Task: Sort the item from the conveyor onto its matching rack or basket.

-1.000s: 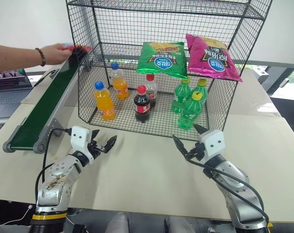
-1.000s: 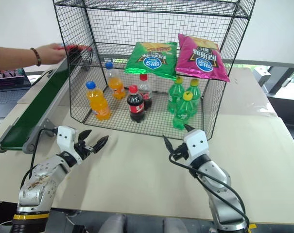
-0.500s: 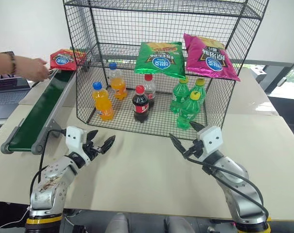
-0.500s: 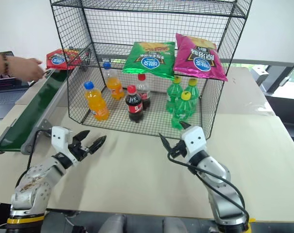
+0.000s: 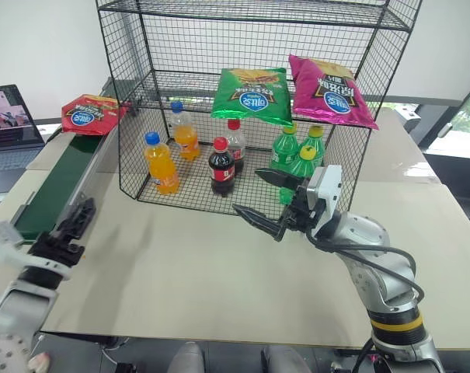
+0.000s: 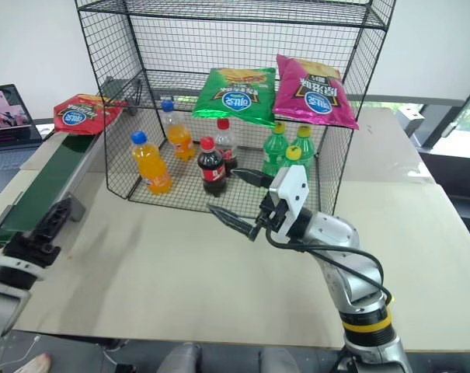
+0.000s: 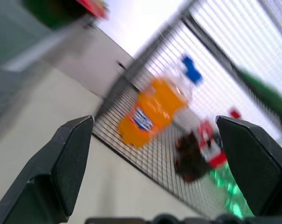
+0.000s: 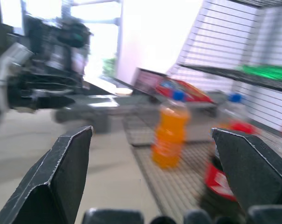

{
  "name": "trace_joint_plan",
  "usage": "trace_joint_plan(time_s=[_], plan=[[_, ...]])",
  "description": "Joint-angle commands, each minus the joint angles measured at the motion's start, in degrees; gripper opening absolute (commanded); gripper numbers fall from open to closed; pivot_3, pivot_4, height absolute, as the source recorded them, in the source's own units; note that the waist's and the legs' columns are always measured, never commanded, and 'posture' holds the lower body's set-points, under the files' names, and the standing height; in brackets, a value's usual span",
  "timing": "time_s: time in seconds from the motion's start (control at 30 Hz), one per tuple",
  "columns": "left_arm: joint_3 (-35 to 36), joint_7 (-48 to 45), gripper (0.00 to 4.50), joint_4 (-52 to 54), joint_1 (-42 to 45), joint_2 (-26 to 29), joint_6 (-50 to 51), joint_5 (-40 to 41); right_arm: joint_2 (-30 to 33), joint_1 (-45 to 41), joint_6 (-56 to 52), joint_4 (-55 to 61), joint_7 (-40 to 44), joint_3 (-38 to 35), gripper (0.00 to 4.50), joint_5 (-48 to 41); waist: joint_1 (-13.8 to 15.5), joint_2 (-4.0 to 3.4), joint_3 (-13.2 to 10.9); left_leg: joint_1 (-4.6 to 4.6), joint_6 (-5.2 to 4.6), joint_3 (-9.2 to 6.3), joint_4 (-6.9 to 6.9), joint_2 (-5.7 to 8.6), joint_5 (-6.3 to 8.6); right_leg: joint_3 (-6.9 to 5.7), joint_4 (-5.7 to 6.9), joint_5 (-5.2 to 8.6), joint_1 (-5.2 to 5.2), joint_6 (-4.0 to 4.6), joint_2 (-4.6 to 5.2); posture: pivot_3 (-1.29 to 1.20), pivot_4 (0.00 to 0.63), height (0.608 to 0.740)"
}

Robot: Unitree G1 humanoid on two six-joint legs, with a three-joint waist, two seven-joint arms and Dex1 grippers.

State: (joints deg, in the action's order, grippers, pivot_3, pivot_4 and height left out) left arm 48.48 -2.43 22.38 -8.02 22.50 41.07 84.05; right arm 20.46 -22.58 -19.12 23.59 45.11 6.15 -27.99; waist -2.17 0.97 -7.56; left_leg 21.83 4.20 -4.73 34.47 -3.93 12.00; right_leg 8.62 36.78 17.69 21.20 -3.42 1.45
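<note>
Beige table [image 5: 219, 287] under everything. Tall black mesh shelving unit [image 5: 258, 15] standing at its far half, with flat wire shelf [image 5: 180, 80] above deep basket [image 5: 343, 167]. Long green conveyor [image 5: 52, 186] running along the unit's left side, near end toward the camera. Laptop [image 5: 9, 116] left of the belt's far part.

On the shelf: green bag [image 5: 254, 95] and magenta bag [image 5: 328, 89], side by side, both overhanging the front edge. In the basket: two orange bottles [image 5: 161, 163], two cola bottles [image 5: 221, 167], green bottles [image 5: 301, 167] at the right.

Red bag [image 5: 91, 114] lying on the conveyor's far end, just beside the unit's left corner, logo up, untouched by either gripper.

Right gripper [image 5: 267, 198] raised in front of the basket, pointing left, fingers spread wide, empty. Left gripper [image 5: 67, 229] raised at the near end of the belt, fingers [image 7: 61, 163] wide apart in the wrist view, holding nothing, well apart from the red bag.
</note>
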Motion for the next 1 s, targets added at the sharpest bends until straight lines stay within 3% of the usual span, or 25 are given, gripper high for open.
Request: trace_joint_plan(time_s=[0.03,0.37,1.0], plan=[[4.5,8.0,4.47,-0.4,0.1,-0.5,-5.3,11.4,-0.1,-3.0,-0.3,0.3,3.7,0.6,4.5,-3.5,0.2,0.0,0.0,0.01,0.0,0.0,0.05,0.0,0.0,-0.01,0.0,0.0,-0.01,0.0,0.0,0.0,0.15,0.74],[7.3,12.2,4.47,-10.0,-1.1,0.2,-11.2,19.3,-2.0,-9.0,0.1,-3.9,6.9,2.1,4.5,-4.0,0.0,0.02,0.0,-0.04,0.01,0.0,0.08,-0.01,0.0,-0.01,0.02,0.01,-0.01,0.02,-0.03,0.0,0.15,0.74],[4.8,10.4,4.47,-15.8,1.2,1.4,-12.8,15.5,-2.2,-11.9,-2.5,-1.8,8.3,0.8,4.5,-9.3,-0.1,0.06,0.0,0.0,0.03,0.01,-0.08,-0.01,0.0,-0.04,-0.06,0.03,0.06,0.05,-0.02,0.0,0.15,0.74]])
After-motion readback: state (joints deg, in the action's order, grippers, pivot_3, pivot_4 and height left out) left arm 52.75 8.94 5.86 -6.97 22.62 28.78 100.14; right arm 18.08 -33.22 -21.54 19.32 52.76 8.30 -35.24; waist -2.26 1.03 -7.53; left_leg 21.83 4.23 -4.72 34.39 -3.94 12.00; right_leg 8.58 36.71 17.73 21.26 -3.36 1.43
